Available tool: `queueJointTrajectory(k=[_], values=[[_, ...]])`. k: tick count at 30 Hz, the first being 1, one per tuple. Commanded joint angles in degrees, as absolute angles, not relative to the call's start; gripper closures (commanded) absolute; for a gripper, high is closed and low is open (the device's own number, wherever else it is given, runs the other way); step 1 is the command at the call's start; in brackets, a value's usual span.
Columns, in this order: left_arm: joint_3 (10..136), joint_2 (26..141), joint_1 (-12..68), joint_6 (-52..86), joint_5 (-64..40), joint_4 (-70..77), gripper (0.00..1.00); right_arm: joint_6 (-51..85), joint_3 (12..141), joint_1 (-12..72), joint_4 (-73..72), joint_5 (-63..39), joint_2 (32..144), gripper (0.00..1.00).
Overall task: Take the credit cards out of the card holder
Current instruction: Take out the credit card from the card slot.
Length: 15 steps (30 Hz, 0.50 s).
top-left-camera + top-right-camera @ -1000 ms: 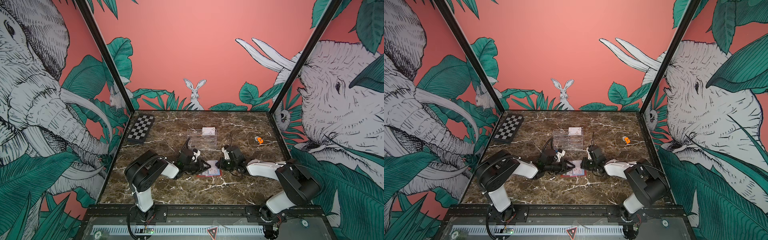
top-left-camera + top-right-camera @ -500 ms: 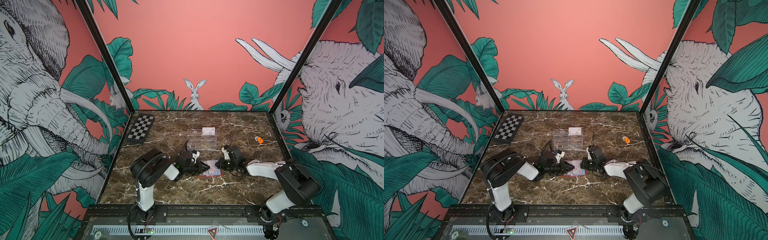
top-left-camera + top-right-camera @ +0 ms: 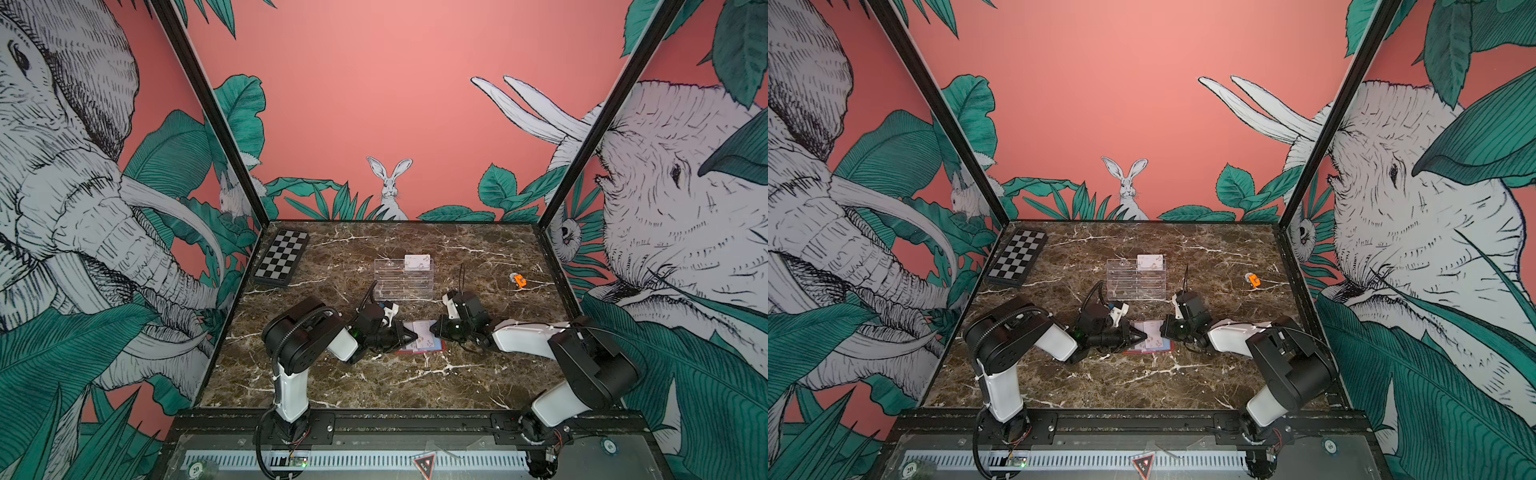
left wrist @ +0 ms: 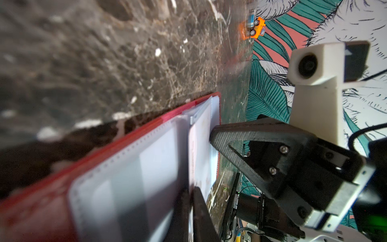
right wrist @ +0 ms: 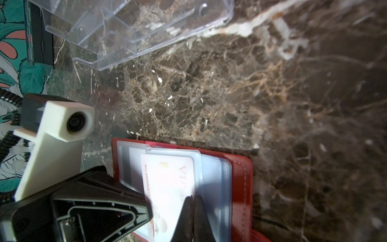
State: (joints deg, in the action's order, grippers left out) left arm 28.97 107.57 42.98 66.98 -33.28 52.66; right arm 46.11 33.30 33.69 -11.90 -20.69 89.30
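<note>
The red card holder lies open on the marble table between both grippers, in both top views. A whitish credit card sticks partway out of a clear sleeve toward the left arm. My left gripper is shut on that card's edge, with a thin white strip between its fingers. My right gripper is shut, its tips at the sleeve's edge over the card. Whether it pinches the sleeve I cannot tell. Another credit card stands on the clear rack.
A clear acrylic tiered rack stands just behind the holder. A black-and-white checkered board lies at the back left. A small orange toy car sits at the right, near the wall.
My left gripper's jaws have closed onto the card's edge, and the left arm's elbow has shifted a little to the right. The right arm and the holder have stayed put.
</note>
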Motion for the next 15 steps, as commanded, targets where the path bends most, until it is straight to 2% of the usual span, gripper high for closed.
queueJointTrajectory(k=[1,3,15], values=[[29.89,107.59,43.11,65.91,-33.57,51.64,0.97,45.88,33.13,33.77,-10.37,-21.18,91.02,1.00],[29.77,107.15,43.17,65.66,-33.58,51.16,1.00,45.86,33.10,33.75,-10.24,-21.04,90.98,1.00],[26.15,103.18,42.36,63.03,-31.67,47.05,1.00,45.09,33.05,33.76,-7.97,-19.83,90.79,1.00]])
